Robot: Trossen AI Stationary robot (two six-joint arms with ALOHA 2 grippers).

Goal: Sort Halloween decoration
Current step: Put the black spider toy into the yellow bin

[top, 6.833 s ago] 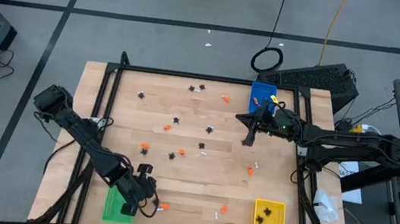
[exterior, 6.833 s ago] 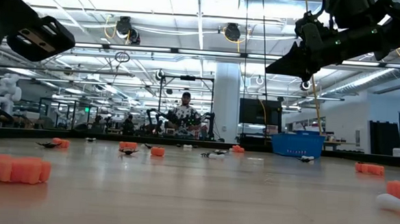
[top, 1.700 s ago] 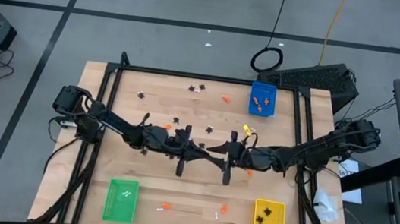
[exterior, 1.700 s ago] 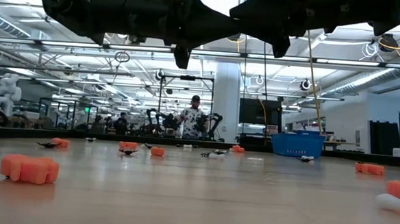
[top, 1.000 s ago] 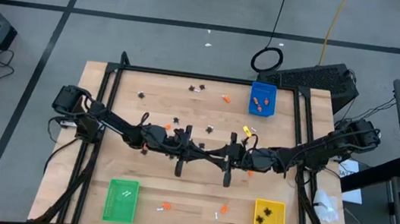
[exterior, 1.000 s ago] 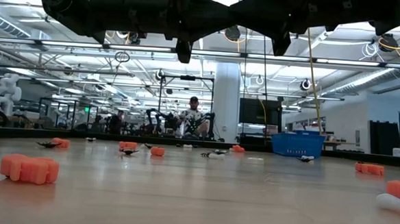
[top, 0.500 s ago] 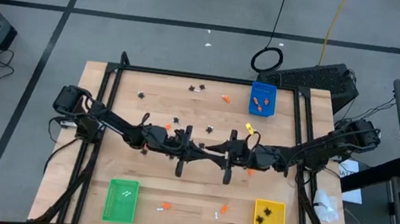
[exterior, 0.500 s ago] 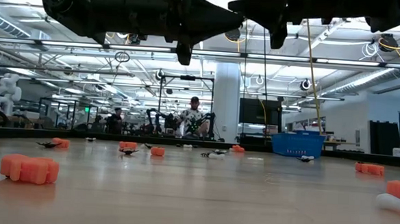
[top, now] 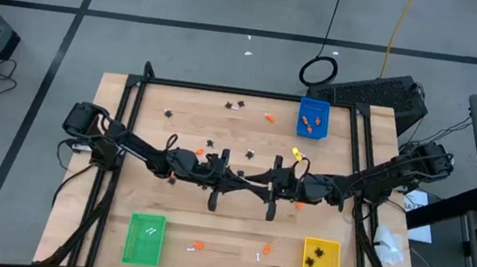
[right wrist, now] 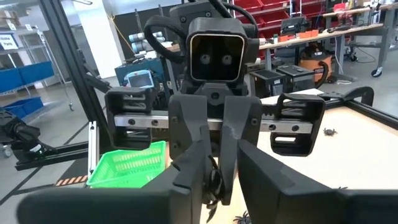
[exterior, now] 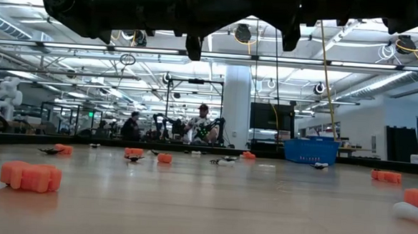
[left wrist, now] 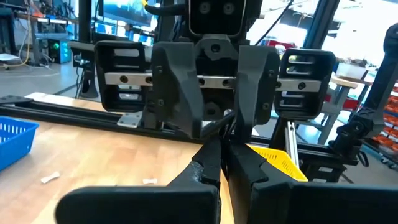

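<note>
Meeting tip to tip at frame centre above the table [top: 172,226], both arms. Left pincer [top: 246,184] is fully closed; in the right wrist view a black spider-like trinket [right wrist: 213,186] hangs pinched between its fingers. Right pincer [top: 259,185] faces it; its jaws are slightly open. Loose trinkets are scattered across the upper and lower table. Blue tray [top: 312,118] upper right, green tray [top: 144,238] lower left, yellow tray [top: 321,264] lower right.

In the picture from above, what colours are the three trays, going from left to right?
Green tray, then blue tray, then yellow tray. The green and yellow ones sit along the table's near edge, the blue one at its far edge.
</note>
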